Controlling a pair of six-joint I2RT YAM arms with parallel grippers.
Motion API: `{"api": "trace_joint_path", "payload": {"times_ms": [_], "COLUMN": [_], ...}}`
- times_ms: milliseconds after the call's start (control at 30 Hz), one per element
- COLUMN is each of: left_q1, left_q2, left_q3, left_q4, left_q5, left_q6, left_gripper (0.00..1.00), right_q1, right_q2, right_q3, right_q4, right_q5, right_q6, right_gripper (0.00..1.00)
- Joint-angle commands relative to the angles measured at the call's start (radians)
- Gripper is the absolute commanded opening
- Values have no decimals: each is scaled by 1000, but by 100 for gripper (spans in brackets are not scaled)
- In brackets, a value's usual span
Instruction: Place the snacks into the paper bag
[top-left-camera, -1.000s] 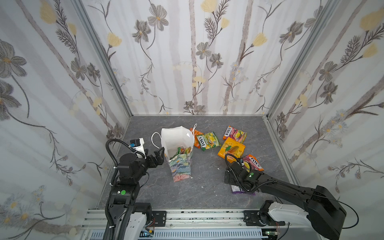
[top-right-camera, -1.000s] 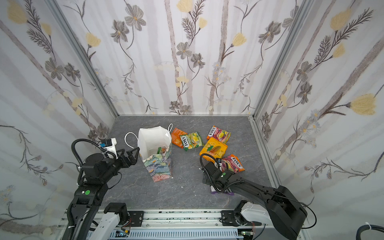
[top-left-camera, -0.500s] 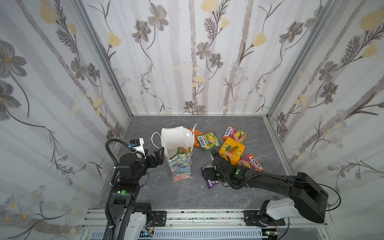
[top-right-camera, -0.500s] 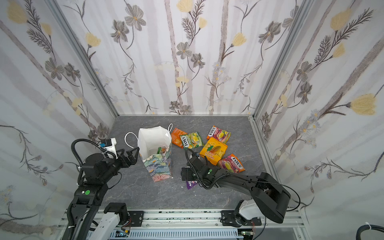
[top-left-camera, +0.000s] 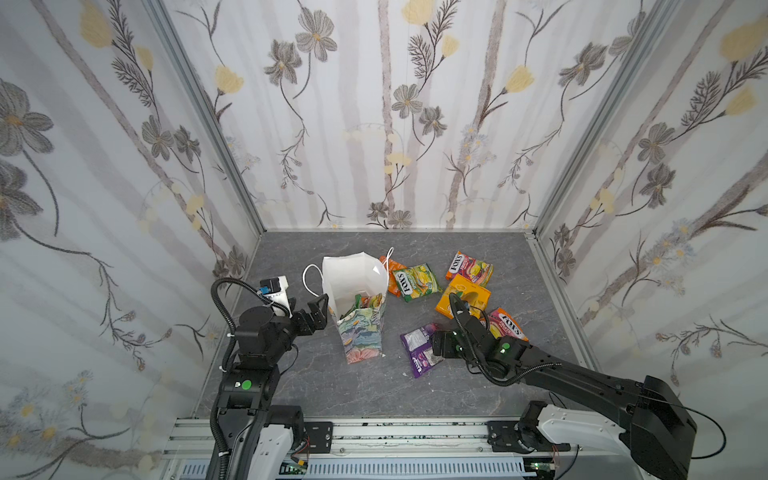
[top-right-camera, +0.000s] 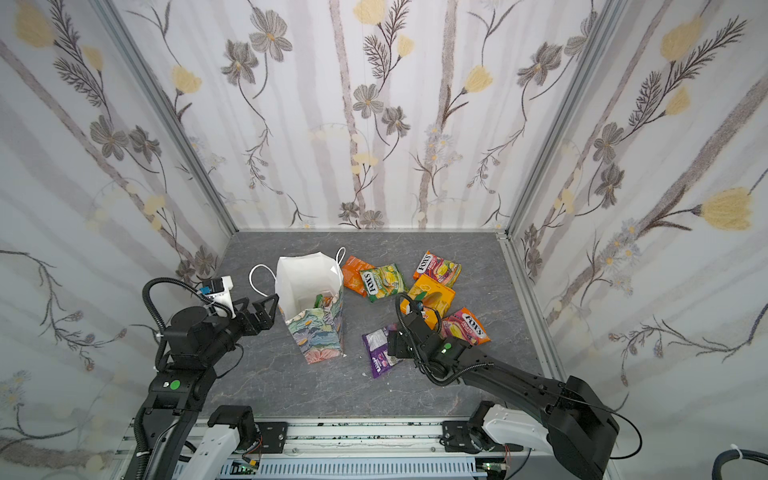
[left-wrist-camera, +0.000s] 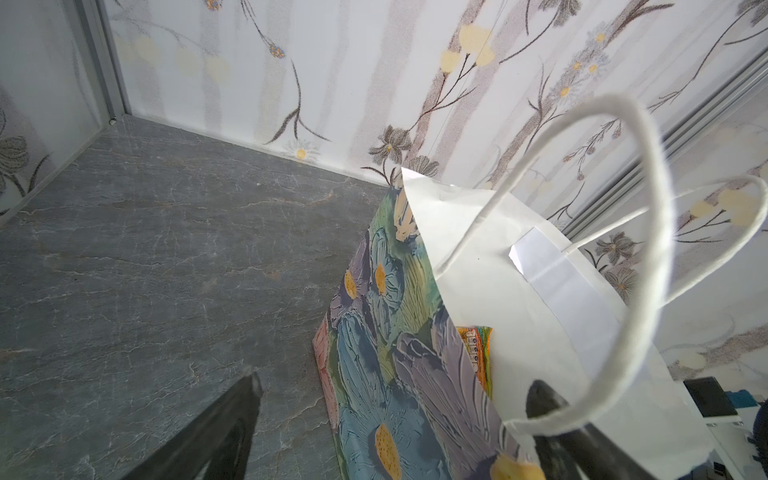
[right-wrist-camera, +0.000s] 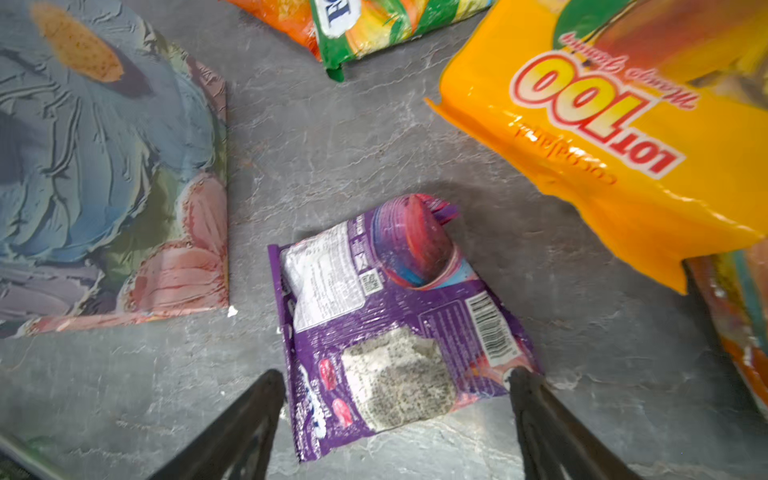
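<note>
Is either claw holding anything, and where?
Nothing is held. The right claw straddles the purple packet, jaws apart; the left claw, open, is beside the paper bag.

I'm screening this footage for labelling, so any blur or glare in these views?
Right wrist view: glare streaks on the glossy orange-yellow snack pack, purple foil packet slightly smeared. Left wrist view: the white cord handle is soft, close to the lens. Both top views: even light, sharp.

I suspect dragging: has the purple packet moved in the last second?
Yes. The purple packet has slid left, ending closer to the paper bag, which stands where it was.
</note>
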Motion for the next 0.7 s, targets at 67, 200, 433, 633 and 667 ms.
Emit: {"api": "trace_joint_path", "payload": {"times_ms": [67, 200, 433, 633, 667], "left_q1": [0, 0, -1, -2, -2], "left_q2": [0, 0, -5, -2, -2], "left_q3": [-3, -3, -3, -2, -1], "left_q4": [19, 17, 14, 14, 14], "left_q5": [-3, -4, -12, -10, -11], "left_q6": [5, 5, 6, 6, 6], "left_gripper": [100, 100, 100, 100, 100], "right_q1": [116, 179, 247, 278, 282], "right_q2": [131, 248, 384, 489, 501], "right_q3": [119, 224, 309, 336, 335], "right_q4": [-93, -168, -114, -92, -88], "right_q5": [98, 188, 191, 190, 193], "right_q6": [-61, -84, -121, -105, -94], "right_gripper": [75, 75, 69, 60, 59]}}
